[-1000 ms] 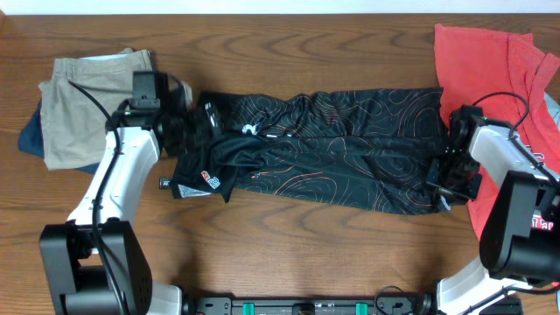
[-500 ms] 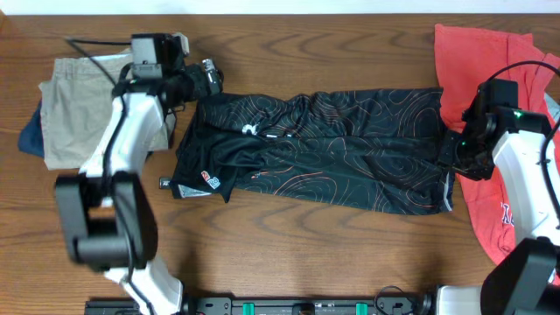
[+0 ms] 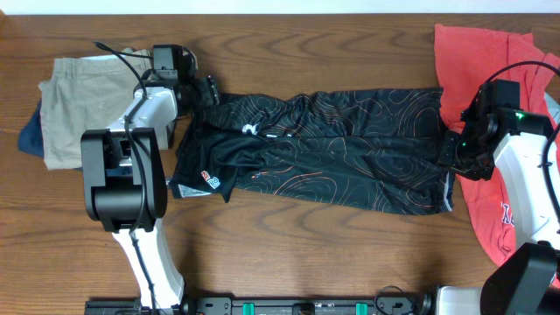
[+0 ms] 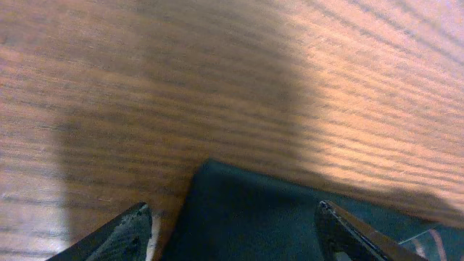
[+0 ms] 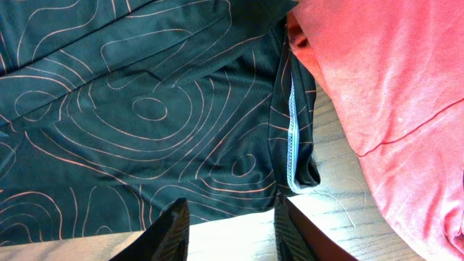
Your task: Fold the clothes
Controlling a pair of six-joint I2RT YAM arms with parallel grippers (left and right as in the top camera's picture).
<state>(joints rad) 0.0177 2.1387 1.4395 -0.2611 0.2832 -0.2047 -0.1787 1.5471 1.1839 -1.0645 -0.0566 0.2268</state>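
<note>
Jersey: one on table; one red shirt, one khaki garment off its ends. I see left fingers and right fingers apart.

A jersey lies across the counter between folded trousers, left, and a loose shirt, right; left pincer at its far-left corner, right pincer at its right edge.

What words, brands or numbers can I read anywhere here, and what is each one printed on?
Nothing here reads clearly.
White lettering on the black jersey: too small to read.
Colourful logo patch near the jersey's lower left corner: too small to read.
White-edged navy print on the red shirt: too small to read.
Both wrist views: no text in sight.
</note>
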